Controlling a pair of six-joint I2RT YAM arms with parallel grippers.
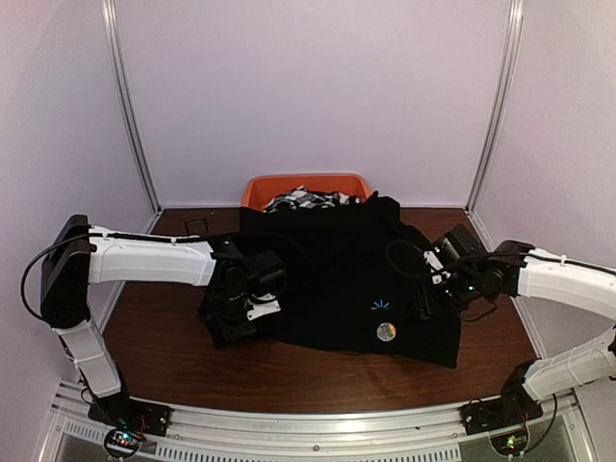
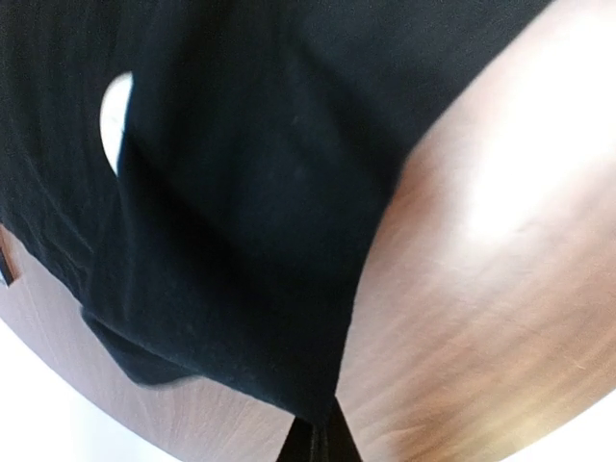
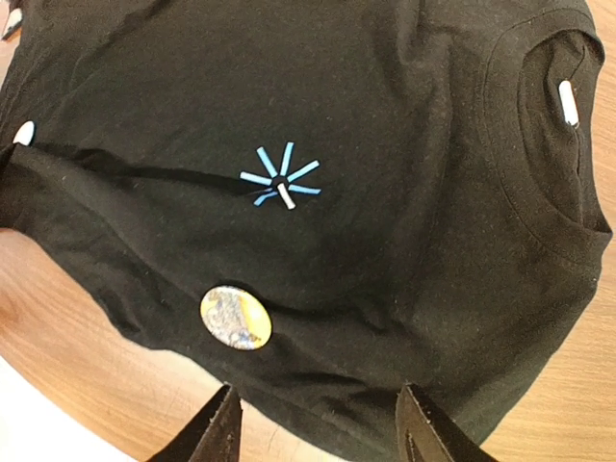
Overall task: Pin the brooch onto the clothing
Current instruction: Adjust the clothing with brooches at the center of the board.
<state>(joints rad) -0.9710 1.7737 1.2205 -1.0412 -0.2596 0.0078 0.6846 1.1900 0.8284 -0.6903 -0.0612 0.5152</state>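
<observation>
The clothing, a plain black shirt (image 1: 337, 269), lies spread on the wooden table. It has a light-blue starburst (image 3: 279, 179) on its front and a white tag (image 3: 569, 102) inside the collar. The brooch (image 3: 236, 317), a round yellow and grey button, rests on the shirt below the starburst, near the hem (image 1: 386, 332). My left gripper (image 2: 322, 445) is shut on the clothing's edge at the shirt's left side (image 1: 241, 318), with the cloth bunched there. My right gripper (image 3: 318, 433) is open above the shirt, right of the brooch, with nothing between its fingers (image 1: 428, 294).
An orange bin (image 1: 260, 185) with black-and-white patterned fabrics (image 1: 308, 200) stands at the back, and the shirt's top reaches it. Bare wooden table (image 1: 154, 337) shows to the left and front. White walls and metal posts enclose the table.
</observation>
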